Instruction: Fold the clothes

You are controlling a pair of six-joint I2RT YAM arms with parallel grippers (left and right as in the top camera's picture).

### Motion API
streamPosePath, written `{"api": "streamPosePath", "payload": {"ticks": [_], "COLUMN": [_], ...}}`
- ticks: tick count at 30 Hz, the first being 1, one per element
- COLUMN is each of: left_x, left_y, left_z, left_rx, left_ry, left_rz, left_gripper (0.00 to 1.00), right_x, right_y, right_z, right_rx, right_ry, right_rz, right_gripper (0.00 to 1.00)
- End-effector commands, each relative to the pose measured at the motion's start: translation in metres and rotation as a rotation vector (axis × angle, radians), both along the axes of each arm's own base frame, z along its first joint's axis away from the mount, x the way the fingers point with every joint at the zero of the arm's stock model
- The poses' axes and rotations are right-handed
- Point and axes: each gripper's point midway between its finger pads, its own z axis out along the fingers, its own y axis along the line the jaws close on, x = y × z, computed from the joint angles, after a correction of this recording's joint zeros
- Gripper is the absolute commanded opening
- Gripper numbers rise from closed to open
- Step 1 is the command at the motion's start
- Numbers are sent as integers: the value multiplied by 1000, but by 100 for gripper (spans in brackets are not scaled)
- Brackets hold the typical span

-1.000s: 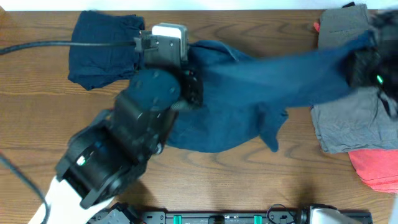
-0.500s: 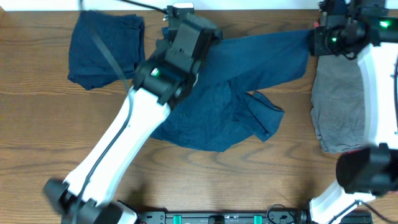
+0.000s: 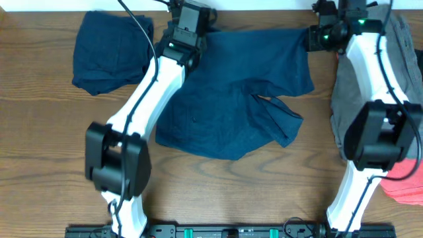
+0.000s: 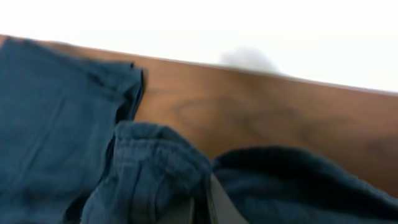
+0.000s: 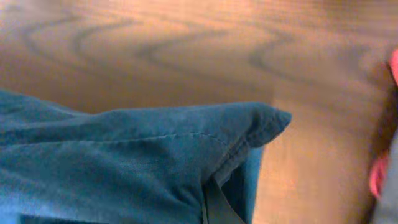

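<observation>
The navy-blue shorts (image 3: 238, 99) lie spread across the middle of the table, top edge held up along the far side. My left gripper (image 3: 180, 32) is shut on their far left corner (image 4: 155, 174). My right gripper (image 3: 316, 36) is shut on their far right corner (image 5: 186, 162). A second navy garment (image 3: 109, 53) lies folded at the far left and shows in the left wrist view (image 4: 56, 118). Grey trousers (image 3: 360, 106) lie at the right under my right arm. A coral-pink piece (image 3: 403, 182) lies at the right front edge.
The wooden table (image 3: 53, 145) reaches a white wall at the far edge. A black rail (image 3: 231, 231) runs along the front edge. Both arms stretch from the front to the far edge.
Both grippers have moved to the far edge of the table with the shorts. The shorts have gone from a stretched, lifted band to lying partly spread, the far edge still held up.
</observation>
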Motion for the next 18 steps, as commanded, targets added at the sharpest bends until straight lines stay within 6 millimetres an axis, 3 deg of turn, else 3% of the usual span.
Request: {"api": "streamPosePath", "payload": {"ticks": [1,5,7,9,10,12,14,15,18], "left_x": [22,45,52,58,60,64,67,67,65], "left_y": [12,4,2,0,0,1,4,5,16], "left_z": [-20,-42,-49,-53,-53,-50,-45,-43,-30], "left_rx": [1,-19,-27,-33,-27,-12,13,25,73], "left_ry": [-27,-81,-104,-127,-136,-156,-168,-170,-164], "left_rz": [45,46,46,47,43,31,18,13,-2], "left_gripper": [6,7,22,52,67,97,98,98,98], "right_x": [15,40,50,60,66,75,82,84,89], "right_y": [10,28,37,48,54,62,64,63,53], "right_z": [-24,-45,-52,-59,-61,-62,-55,-52,-24], "right_rx": [-15,-16,-12,-9,-7,-6,-13,-12,1], "right_ry": [-8,-74,-104,-147,-173,-219,-262,-275,-319], "right_rz": [-13,-23,-21,-4,4,13,7,-3,-53], "right_gripper": [1,1,1,6,15,54,91,98,99]}}
